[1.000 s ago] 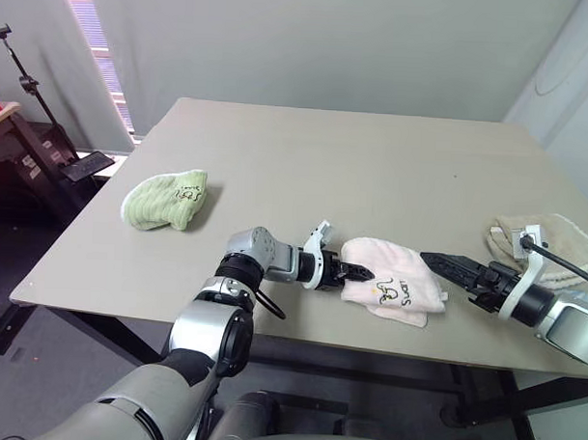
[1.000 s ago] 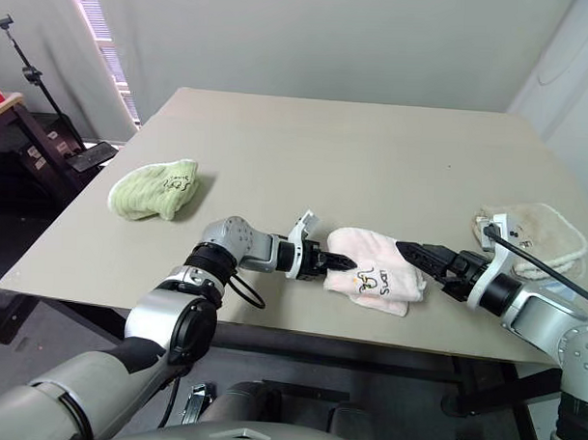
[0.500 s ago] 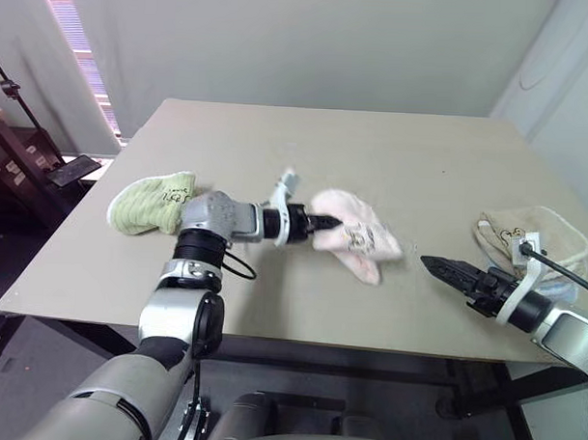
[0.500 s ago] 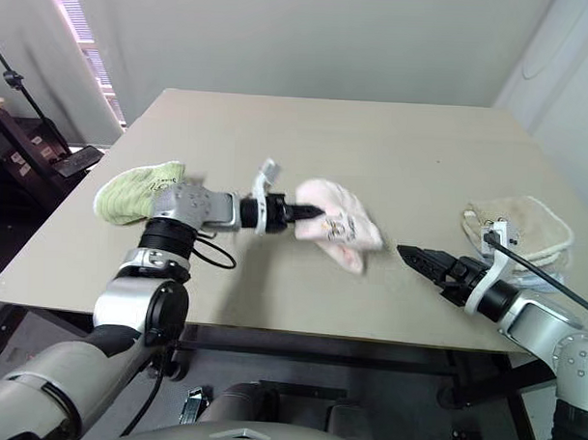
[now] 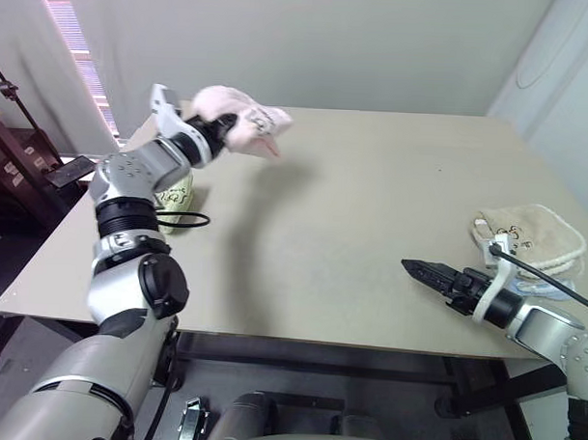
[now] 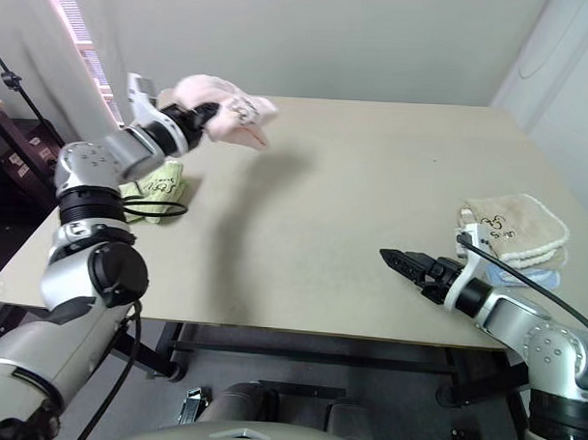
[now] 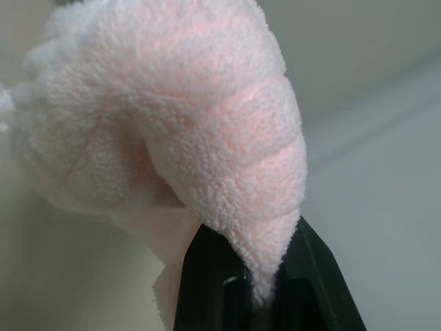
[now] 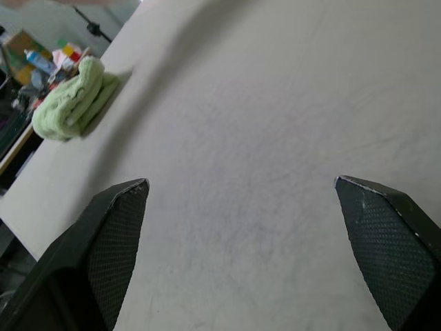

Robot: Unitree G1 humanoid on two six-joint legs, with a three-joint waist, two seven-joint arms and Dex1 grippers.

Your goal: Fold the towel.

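The pale pink towel [image 5: 244, 122] hangs bunched in the air above the table's far left corner, and it looms large in the left wrist view [image 7: 172, 124]. My left gripper [image 5: 220, 131] is raised and level, shut on a fold of the towel [image 7: 251, 289]. Dark embroidery shows on the cloth's hanging side. My right gripper [image 5: 420, 272] hovers low over the near right part of the table [image 5: 352, 212]. It is open, with its black fingers [image 8: 114, 227] wide apart and nothing between them.
A rolled light green towel [image 5: 175, 193] lies at the table's left edge, below the raised arm, and shows too in the right wrist view [image 8: 72, 100]. A folded beige towel [image 5: 527, 234] sits at the right edge. Dark stands and furniture [image 5: 26, 153] crowd the floor to the left.
My left gripper has lifted the pink towel off the near middle of the table and swung it up to the far left. The right gripper has hardly moved.
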